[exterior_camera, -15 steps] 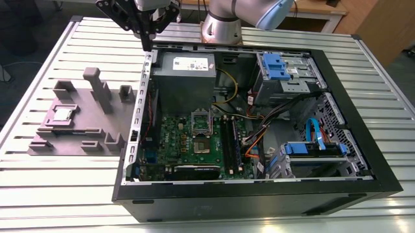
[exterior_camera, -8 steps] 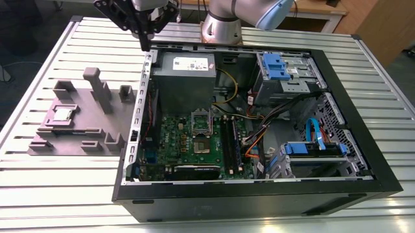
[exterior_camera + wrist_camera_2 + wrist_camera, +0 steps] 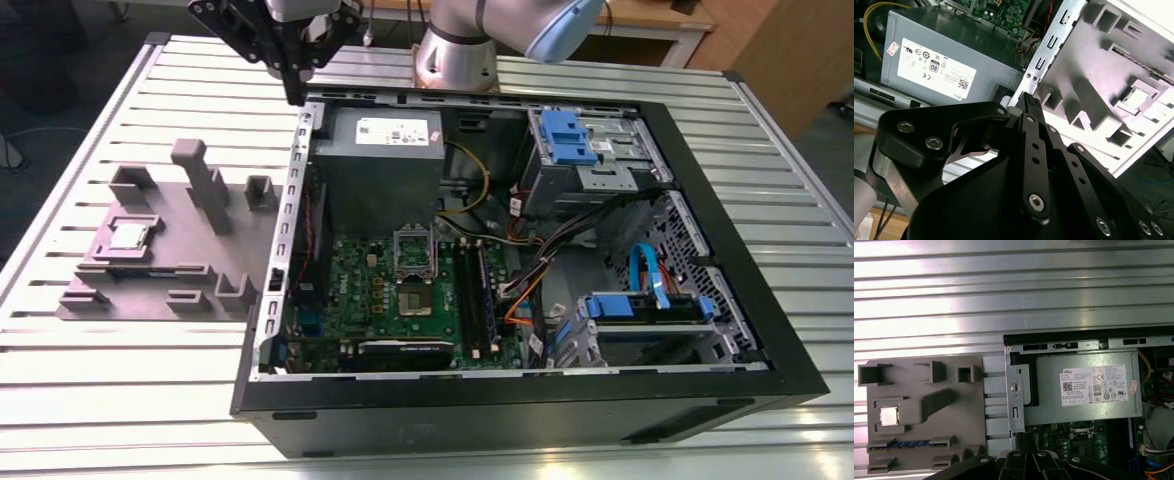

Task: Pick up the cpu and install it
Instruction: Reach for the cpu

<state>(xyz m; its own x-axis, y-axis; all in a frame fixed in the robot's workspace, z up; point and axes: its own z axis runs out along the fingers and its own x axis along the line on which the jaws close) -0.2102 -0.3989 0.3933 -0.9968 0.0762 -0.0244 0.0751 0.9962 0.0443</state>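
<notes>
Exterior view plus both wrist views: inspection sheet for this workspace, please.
Surface: ribbed metal table, carrying a grey fixture and an open computer case.
Job's things: cpu lies flat in the fixture's recess, at the exterior view's left; motherboard sits inside the case.
Clutter: nothing seen.
Grippers: gripper hangs by the case's corner next to the power supply, jaws closed, apart from the cpu.
Cables: yellow leads and a blue lead inside the case.
Surroundings: wooden furniture behind the table.
</notes>
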